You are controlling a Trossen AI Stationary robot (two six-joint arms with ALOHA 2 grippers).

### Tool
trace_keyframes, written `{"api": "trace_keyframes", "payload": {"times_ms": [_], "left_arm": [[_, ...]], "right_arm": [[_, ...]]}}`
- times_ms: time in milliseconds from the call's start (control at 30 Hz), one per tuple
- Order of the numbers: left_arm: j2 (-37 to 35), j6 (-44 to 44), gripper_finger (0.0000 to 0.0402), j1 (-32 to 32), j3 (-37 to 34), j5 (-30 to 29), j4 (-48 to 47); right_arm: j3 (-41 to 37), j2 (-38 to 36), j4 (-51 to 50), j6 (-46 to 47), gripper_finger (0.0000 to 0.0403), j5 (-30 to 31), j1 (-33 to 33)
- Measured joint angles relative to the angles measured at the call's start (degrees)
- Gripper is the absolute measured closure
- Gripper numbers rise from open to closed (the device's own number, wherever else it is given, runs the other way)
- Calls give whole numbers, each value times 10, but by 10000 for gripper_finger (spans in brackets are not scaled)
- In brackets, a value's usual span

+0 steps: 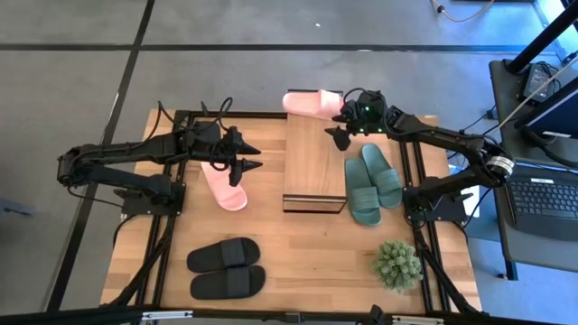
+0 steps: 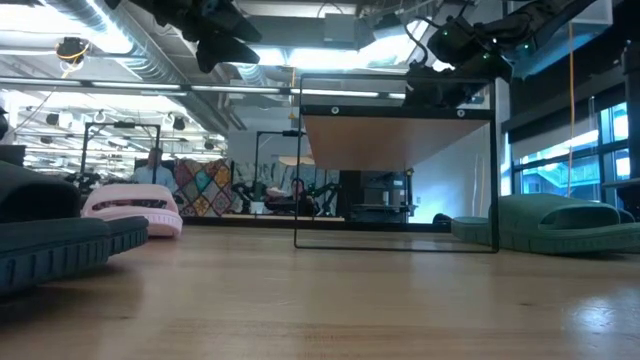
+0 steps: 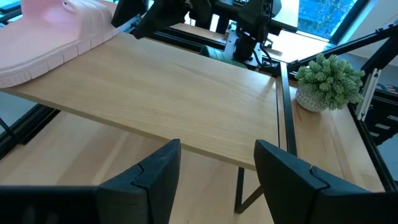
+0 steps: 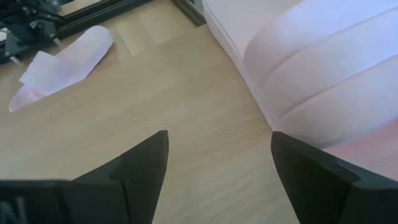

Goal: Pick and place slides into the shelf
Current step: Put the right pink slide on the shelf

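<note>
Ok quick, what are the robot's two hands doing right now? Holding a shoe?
Left tool: open, holding nothing, above the pink slide on the table.
Right tool: open, holding nothing, beside the pink slide on the shelf.
</note>
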Motion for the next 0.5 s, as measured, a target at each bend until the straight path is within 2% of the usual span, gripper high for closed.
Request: {"api": "trace_keyframes", "payload": {"times_ms": [133, 300, 500], "left_arm": [[0, 0, 205, 0, 0, 0, 0], [0, 0, 205, 0, 0, 0, 0], [0, 0, 205, 0, 0, 0, 0]], "right_arm": [[0, 0, 5, -1, 120, 4, 0], [0, 0, 20, -1, 120, 43, 0], [0, 0, 28, -1, 120, 44, 0]]}}
